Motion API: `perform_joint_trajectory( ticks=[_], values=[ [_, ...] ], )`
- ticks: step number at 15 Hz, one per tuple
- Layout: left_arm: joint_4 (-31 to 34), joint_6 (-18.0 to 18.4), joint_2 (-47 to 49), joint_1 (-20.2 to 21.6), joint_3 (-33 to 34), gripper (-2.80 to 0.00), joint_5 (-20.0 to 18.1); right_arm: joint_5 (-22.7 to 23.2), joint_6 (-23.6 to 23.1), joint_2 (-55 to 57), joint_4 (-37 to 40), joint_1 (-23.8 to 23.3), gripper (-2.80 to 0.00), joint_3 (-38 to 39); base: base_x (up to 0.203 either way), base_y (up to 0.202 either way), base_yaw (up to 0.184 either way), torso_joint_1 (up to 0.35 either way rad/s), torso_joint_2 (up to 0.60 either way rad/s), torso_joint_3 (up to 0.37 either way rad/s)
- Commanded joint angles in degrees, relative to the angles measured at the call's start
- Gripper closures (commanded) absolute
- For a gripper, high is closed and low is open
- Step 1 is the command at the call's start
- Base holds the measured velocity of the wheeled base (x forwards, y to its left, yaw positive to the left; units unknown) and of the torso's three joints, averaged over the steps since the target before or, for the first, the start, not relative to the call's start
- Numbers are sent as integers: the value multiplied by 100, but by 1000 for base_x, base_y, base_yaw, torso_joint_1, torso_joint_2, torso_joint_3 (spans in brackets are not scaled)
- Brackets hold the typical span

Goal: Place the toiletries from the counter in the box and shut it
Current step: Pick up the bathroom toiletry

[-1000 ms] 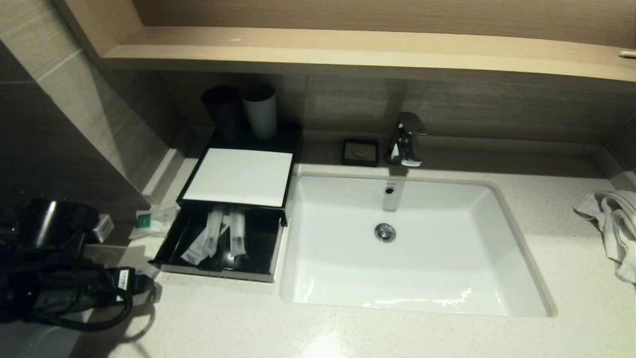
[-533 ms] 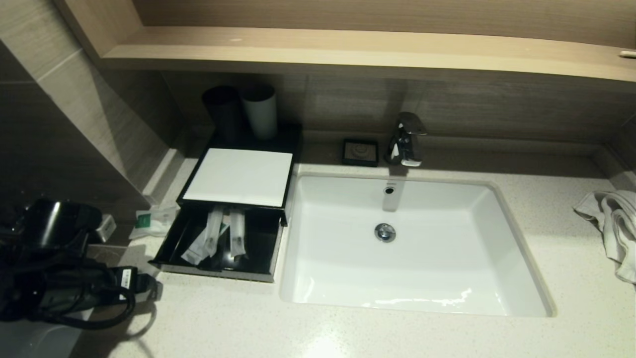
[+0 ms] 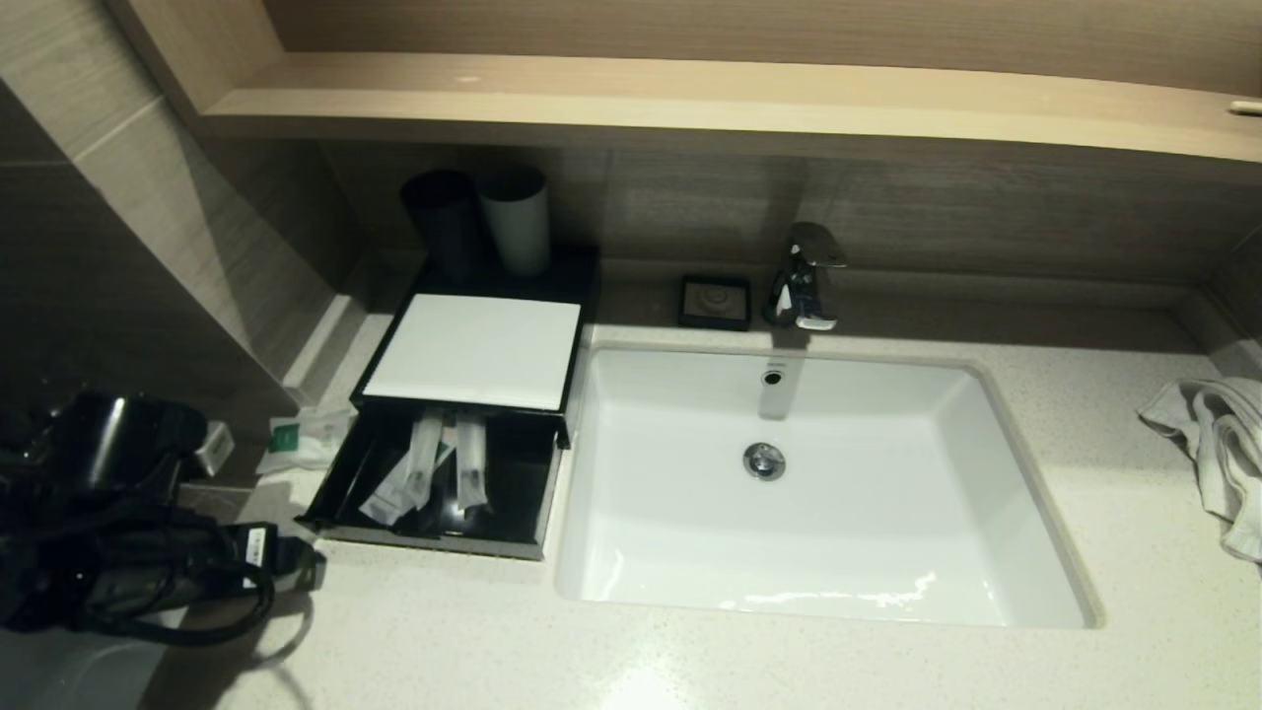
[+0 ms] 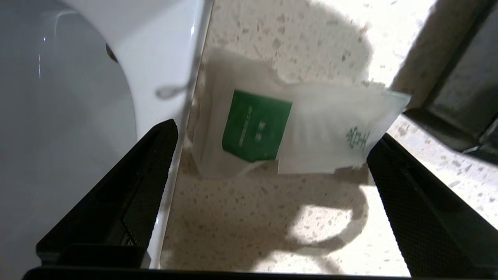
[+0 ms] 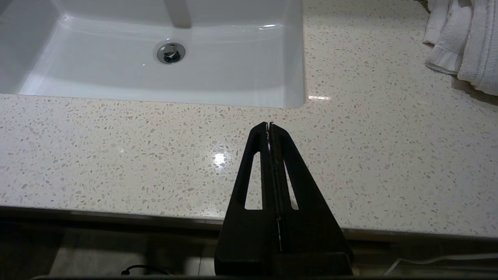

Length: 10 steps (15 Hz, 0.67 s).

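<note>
A black box with a white lid (image 3: 473,350) stands left of the sink, its drawer (image 3: 424,537) pulled open with several white sachets (image 3: 424,473) inside. Two overlapping white sachets, one with a green label (image 3: 306,439), lie on the counter to the left of the drawer. In the left wrist view they lie just ahead of and between the fingertips, the green-label sachet (image 4: 255,126) beside a plain one (image 4: 330,136). My left gripper (image 4: 272,132) is open above the counter, holding nothing. My right gripper (image 5: 269,125) is shut and empty over the counter's front edge.
The white sink (image 3: 986,414) fills the middle, with a faucet (image 3: 806,276) and a soap dish (image 3: 715,301) behind it. Two cups (image 3: 483,222) stand on the back of the box's top. A white towel (image 3: 1218,444) lies at the right. The box corner (image 4: 459,97) is close to the sachets.
My left arm has edged a little to the right and forward towards the sachets by the drawer. Nothing else has moved.
</note>
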Motion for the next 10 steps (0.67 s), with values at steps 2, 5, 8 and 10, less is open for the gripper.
perform_joint_trajectory(
  ticks=[2,5,8,10],
  values=[
    [-20,-7,31,0,17,0,-9,4,-4,0,-1,0,0,0,0,0,0,0,0,0],
    [-20,-7,31,-2,17,0,-9,4,-4,0,-1,0,0,0,0,0,0,0,0,0],
    [-34,-7,29,3,35,0,-9,4,-4,0,-1,0,0,0,0,0,0,0,0,0],
    [-37,-7,-2,6,26,0,-9,4,-4,0,-1,0,0,0,0,0,0,0,0,0]
  ],
)
